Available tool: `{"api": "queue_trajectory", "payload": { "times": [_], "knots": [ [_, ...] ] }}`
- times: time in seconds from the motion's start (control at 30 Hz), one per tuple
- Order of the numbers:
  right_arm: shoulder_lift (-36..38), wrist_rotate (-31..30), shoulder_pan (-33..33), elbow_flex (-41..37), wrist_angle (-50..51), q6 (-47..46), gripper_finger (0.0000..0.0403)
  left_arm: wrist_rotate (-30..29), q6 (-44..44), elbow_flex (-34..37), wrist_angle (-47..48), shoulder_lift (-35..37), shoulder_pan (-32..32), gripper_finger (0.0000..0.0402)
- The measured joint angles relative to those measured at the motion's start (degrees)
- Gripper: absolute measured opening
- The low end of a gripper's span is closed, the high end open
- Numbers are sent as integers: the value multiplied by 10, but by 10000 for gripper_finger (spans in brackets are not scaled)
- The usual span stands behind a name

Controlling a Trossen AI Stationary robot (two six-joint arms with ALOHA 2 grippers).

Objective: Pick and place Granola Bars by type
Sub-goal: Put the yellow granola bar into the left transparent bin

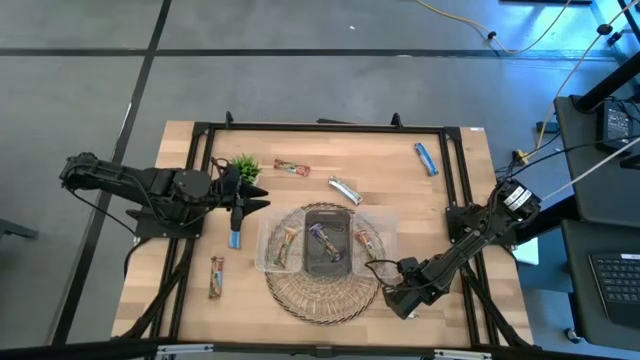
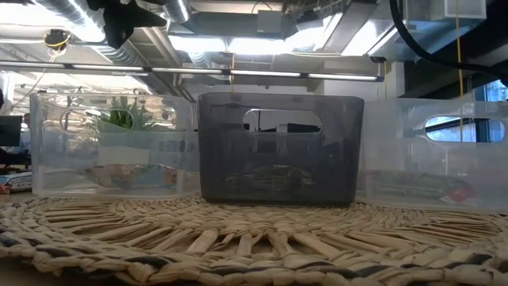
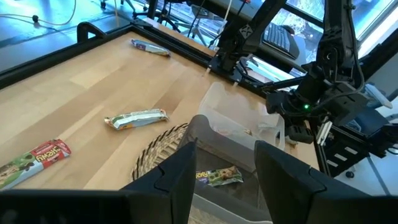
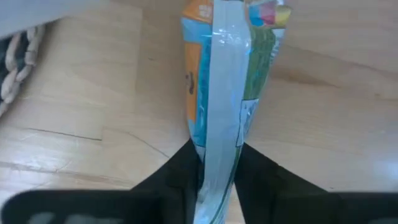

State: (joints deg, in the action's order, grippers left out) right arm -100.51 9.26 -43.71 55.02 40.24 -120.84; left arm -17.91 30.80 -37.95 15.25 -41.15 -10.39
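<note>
Granola bars lie scattered on the wooden table: a red-brown one (image 1: 292, 168), a silver one (image 1: 345, 188), a blue one (image 1: 427, 158) near the far right, another blue one (image 1: 235, 237) and a tan one (image 1: 215, 277) at the left. More lie in the bins: one (image 1: 290, 245), a purple one (image 1: 325, 240), one (image 1: 366, 240). My left gripper (image 1: 256, 198) (image 3: 224, 177) is open beside the potted plant (image 1: 245, 165) and points toward the bins. My right gripper (image 1: 388, 283) (image 4: 217, 155), at the mat's near right edge, is shut on a light-blue, orange and green bar (image 4: 227, 68). My right gripper pinches the light-blue bar between its two fingers (image 4: 186, 168) near its middle. The bar is held flat, its back seam facing the camera, and runs on away from the fingers both ways. Whether it rests on the table, I cannot tell.
Three bins stand side by side on a round woven mat (image 1: 320, 295): clear (image 2: 111, 143), dark (image 2: 282, 147), clear (image 2: 436, 151). A black frame (image 1: 320, 128) borders the table. Bare wood lies at the near left and far middle.
</note>
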Motion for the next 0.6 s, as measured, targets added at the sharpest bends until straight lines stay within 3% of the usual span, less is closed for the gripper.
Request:
{"api": "queue_trajectory", "payload": {
  "times": [0.2, 0.6],
  "knots": [
    [0, 23, -1, 1, 3, 43, 70, 0, 0, 0, 0, 0, 0, 155],
    [0, 32, -42, 59, 9, 89, 70, 0, 17, 0, -1, 0, 0, 155]
  ]
}}
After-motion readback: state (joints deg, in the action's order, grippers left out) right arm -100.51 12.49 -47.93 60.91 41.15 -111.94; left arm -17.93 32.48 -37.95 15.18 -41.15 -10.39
